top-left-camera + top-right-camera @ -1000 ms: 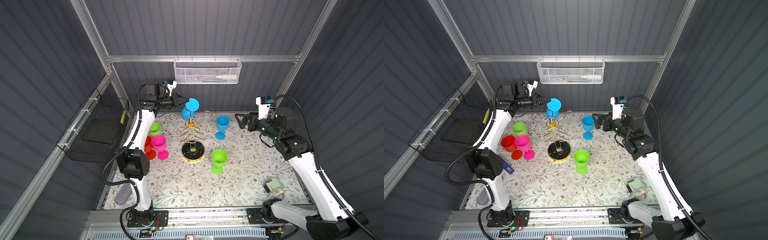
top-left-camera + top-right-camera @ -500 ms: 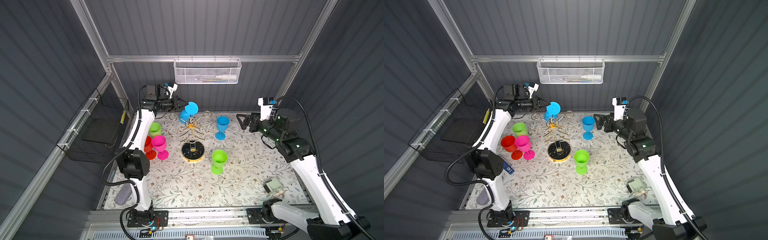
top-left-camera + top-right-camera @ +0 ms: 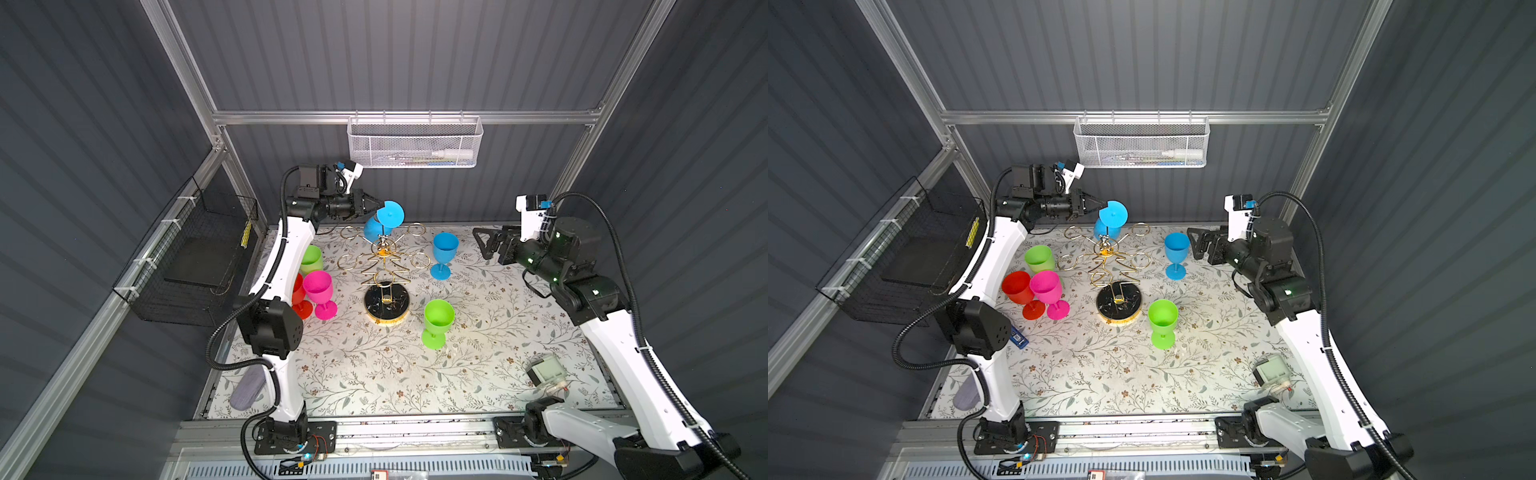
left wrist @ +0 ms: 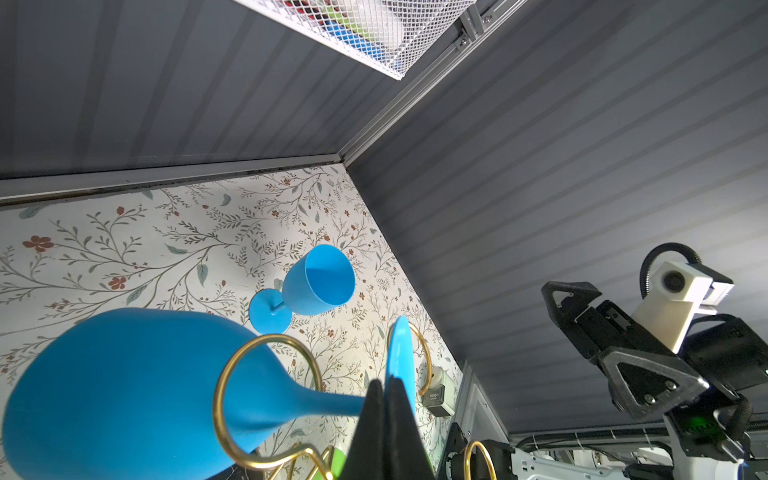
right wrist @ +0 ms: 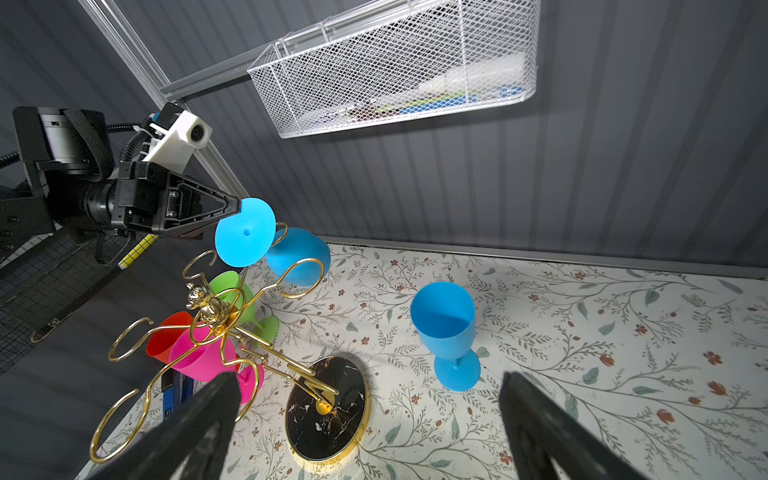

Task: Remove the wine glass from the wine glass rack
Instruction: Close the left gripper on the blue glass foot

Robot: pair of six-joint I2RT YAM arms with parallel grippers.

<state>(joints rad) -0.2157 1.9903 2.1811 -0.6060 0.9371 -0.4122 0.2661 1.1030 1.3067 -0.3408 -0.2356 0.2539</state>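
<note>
A blue wine glass hangs bowl-down and tilted at the back of the gold wine glass rack. Its stem runs through a ring arm, and its round foot stands above the ring. My left gripper is shut on the rim of that foot, as both top views and the left wrist view show. To the right of the rack my right gripper hangs open above the mat and holds nothing.
A second blue glass stands right of the rack, and a green one in front of it. Pink, red and green glasses cluster on the left. A white device lies front right. A white mesh basket hangs on the back wall.
The held glass has shifted only slightly at the rack's back ring, with my left gripper still shut on its foot. My right arm has moved a little and stays open.
</note>
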